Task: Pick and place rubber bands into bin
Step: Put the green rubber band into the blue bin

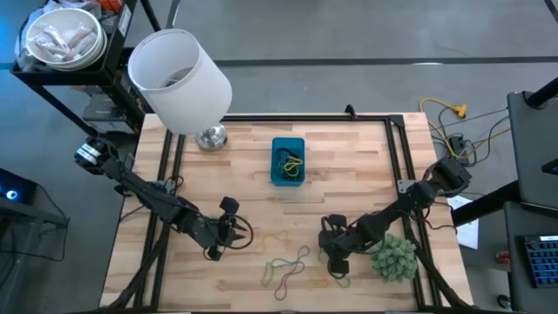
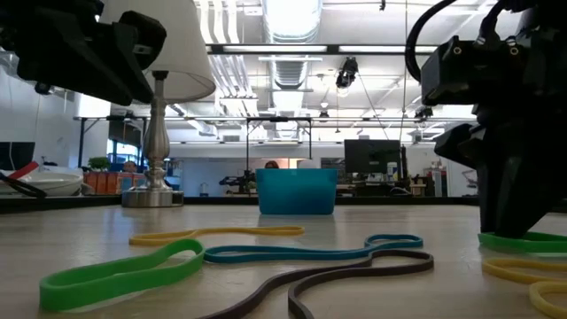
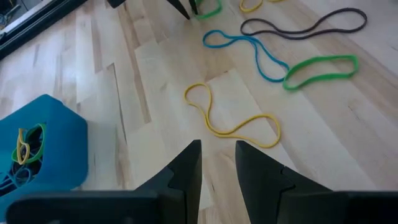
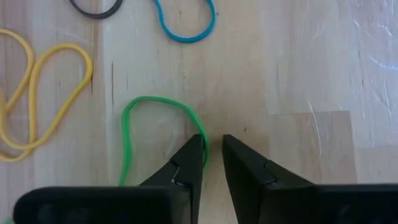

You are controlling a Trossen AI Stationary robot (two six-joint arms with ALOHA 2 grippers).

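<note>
The right gripper (image 4: pixel 213 149), its jaws narrowed but empty, straddled a thin green rubber band (image 4: pixel 155 124), limp, light, likely best pinched on one strand.

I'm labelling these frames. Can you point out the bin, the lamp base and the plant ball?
bin (image 1: pixel 289 145): high view, far rim.
lamp base (image 1: pixel 210 137): high view, its metal foot.
plant ball (image 1: pixel 395 258): high view, fuzzy centre.

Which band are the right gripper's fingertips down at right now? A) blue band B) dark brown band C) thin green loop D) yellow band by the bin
C: in the right wrist view the right gripper has its fingertips at the edge of the thin green loop, with the blue band farther off.
</note>
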